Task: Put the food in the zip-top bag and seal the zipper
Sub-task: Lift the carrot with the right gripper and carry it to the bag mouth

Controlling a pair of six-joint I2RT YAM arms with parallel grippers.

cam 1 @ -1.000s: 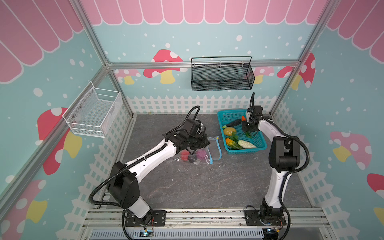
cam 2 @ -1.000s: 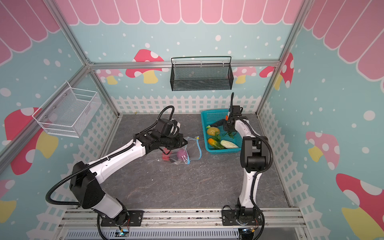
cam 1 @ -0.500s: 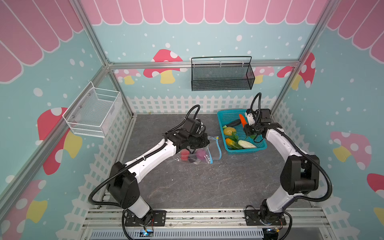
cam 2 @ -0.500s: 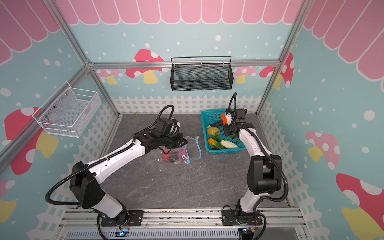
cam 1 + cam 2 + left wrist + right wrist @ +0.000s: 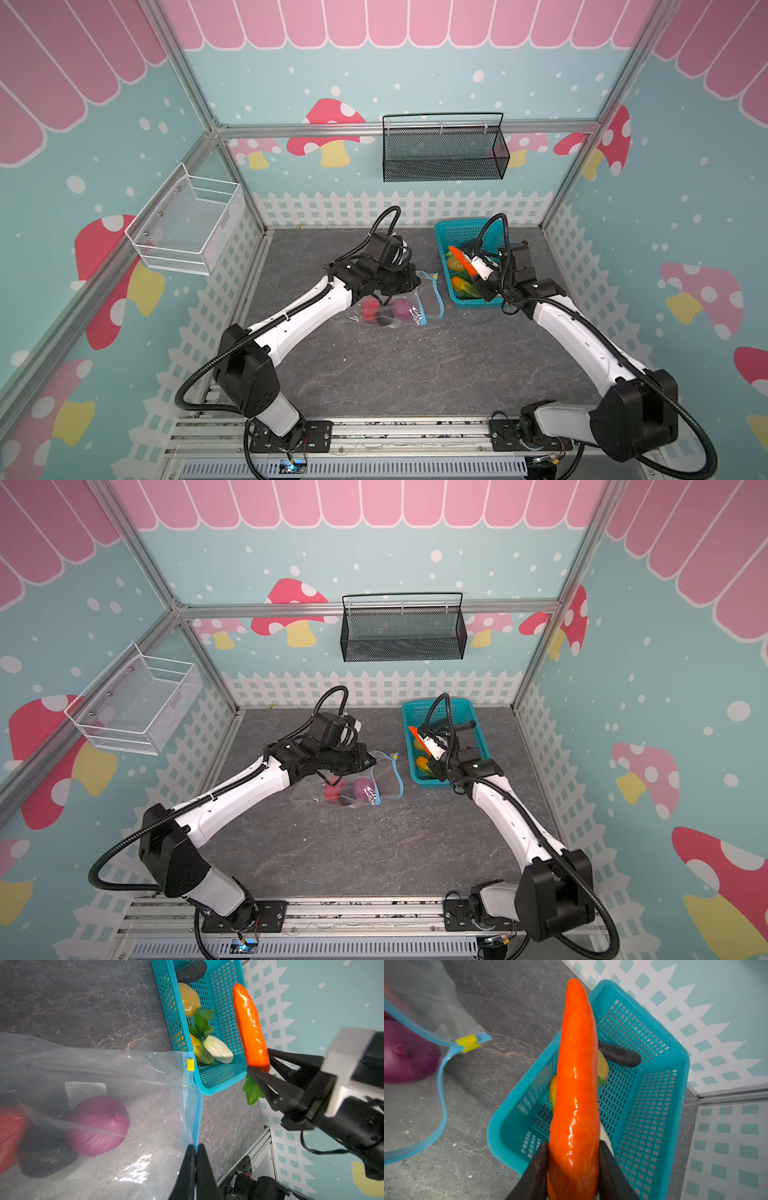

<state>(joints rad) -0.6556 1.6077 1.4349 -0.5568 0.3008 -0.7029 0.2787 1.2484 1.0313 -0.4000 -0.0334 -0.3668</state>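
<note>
Orange carrot (image 5: 576,1076) above basket rim (image 5: 684,1084)

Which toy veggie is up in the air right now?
The orange carrot: the right pincer holds it above the turquoise basket. The purple onion lies inside the zip-top bag, and the white radish lies in the basket.

Left tool (image 5: 196,1148) pinches the zipper (image 5: 193,1109), onion (image 5: 97,1126) in the bag (image 5: 116,1068), right tool (image 5: 258,1059) grips the carrot (image 5: 249,1022) by the basket (image 5: 166,1005).
</note>
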